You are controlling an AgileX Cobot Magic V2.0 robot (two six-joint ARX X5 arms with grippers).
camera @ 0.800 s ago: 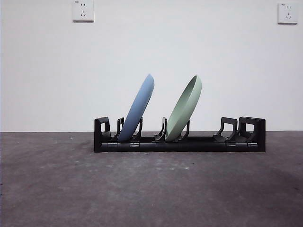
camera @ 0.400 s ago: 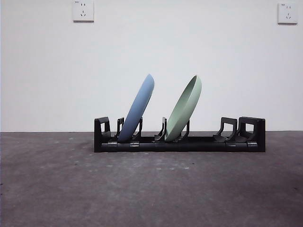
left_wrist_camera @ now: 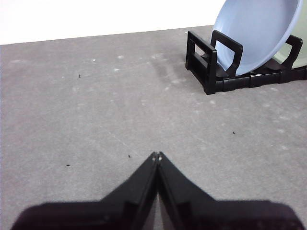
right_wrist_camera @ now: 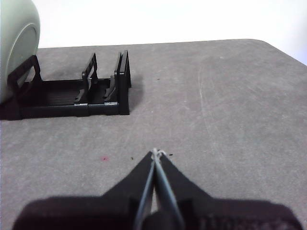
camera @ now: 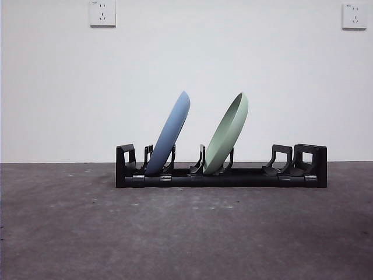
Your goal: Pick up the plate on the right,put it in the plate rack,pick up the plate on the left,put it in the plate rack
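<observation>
Both plates already stand in the plate rack (camera: pixel 221 175): the blue plate (camera: pixel 170 135) sits in a slot near one end, and the green plate (camera: pixel 227 135) in a slot near the middle, each tilted the same way and leaning on the upright prongs. Judged from this, the task looks finished, with nothing left on the surface (camera: pixel 186 233) to pick up.

The left hand (left_wrist_camera: pixel 157 155) has its jaws pressed together, holding nothing, and hovers low over bare surface. From it, the rack end carrying the blue plate (left_wrist_camera: pixel 256 36) lies ahead and off to one side, well apart. The right hand (right_wrist_camera: pixel 156 152) is likewise closed to a thin line and empty; the rack's free end (right_wrist_camera: pixel 72 93) lies ahead of it and to the other side, with the green plate (right_wrist_camera: pixel 17 45) just beyond at the edge of view.

The rack's long axis runs across between the two hands, so each hand faces one end of it. The left hand is nearer the blue plate, the right hand nearer the green. Neither hand touches rack or plate, so any coming move would probably be no more than a retreat.
</observation>
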